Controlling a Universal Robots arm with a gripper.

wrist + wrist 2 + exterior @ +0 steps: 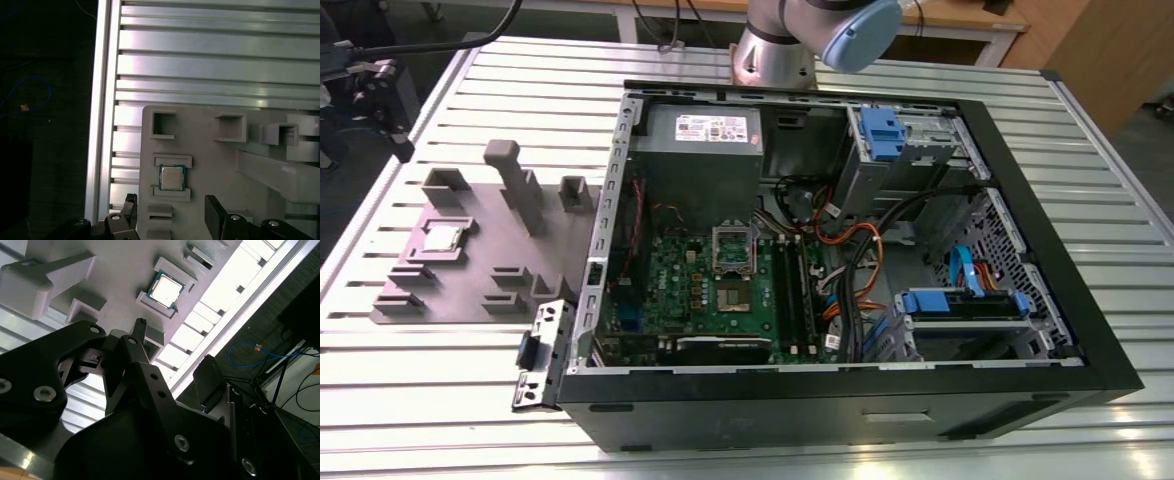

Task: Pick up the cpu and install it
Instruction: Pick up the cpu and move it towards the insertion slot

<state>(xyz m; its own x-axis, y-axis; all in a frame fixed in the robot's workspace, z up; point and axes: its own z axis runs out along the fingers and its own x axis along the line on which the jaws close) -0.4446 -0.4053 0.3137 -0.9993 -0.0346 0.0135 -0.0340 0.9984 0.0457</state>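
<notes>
Plainly, the claw (170, 200) stands open with nothing between its two dark fingers (216, 212), which are spread well apart over a grey plastic plate (210, 165). In the second wrist view the claw (174, 340) hangs above that plate (120, 270), clear of the chip (166, 289). The chip (172, 178) is a small square with a dull silver top. It lies flat in a shallow seat on the plate between two low ridges, roughly in line with the gap between the fingers but touching neither. Raised blocks and open-topped pockets stand around it on the plate, and a long sloping bar rises to one side. The plate rests on a table of ribbed aluminium slats (215, 65), close to one of its edges, and past that edge the floor is dark with a loop of blue cable on it. In the exterior view the chip (443, 236) sits in the plate (467, 290) on the exterior view's left. Just beside the plate, on the same table (454, 400), an open black computer case (854, 410) lies on its side. Inside it are a green motherboard (720, 300) with a shiny metal socket frame (734, 245), orange cables and blue drive brackets. The arm (787, 40) rises behind the case at the table's far side.
</notes>
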